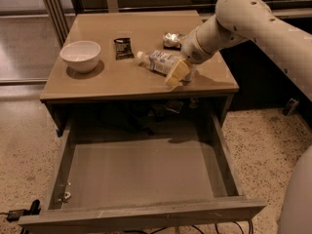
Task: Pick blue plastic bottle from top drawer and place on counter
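My pincer (176, 74) covers the base of the bottle (157, 61) lying on the counter (97, 84); I can't tell its grip. Drawer (141, 179) open, front cropped.

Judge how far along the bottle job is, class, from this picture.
Done: the blue plastic bottle lies on its side on the counter; the top drawer holds no bottle. In hand: the gripper is at the bottle's base. Left: probably drawing the arm clear.

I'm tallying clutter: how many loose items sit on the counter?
4: white bowl at left, dark packet mid-back, silver bag next to the arm, blue plastic bottle lying at the gripper on the right. The arm may hide more.
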`<state>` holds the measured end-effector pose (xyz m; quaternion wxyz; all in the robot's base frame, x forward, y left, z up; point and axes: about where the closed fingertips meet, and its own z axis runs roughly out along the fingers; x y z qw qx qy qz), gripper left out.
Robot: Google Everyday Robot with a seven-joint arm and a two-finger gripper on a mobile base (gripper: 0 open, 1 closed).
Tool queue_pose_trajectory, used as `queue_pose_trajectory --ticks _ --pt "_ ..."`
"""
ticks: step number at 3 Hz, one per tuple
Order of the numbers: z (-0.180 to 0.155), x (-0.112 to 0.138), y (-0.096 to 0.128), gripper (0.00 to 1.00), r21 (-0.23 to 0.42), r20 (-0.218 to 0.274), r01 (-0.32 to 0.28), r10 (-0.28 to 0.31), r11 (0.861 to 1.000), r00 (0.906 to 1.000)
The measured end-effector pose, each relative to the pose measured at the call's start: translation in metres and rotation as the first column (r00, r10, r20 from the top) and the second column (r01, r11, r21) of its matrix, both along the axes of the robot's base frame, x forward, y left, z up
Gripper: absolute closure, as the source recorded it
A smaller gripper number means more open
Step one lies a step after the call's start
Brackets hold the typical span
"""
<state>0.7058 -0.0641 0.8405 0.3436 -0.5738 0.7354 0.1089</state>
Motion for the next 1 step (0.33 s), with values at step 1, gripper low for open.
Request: queue_pose_trajectory --ticks 1 --pt "0.0 0.0 0.0 0.0 0.0 0.0 0.0 0.0 1.0 1.0"
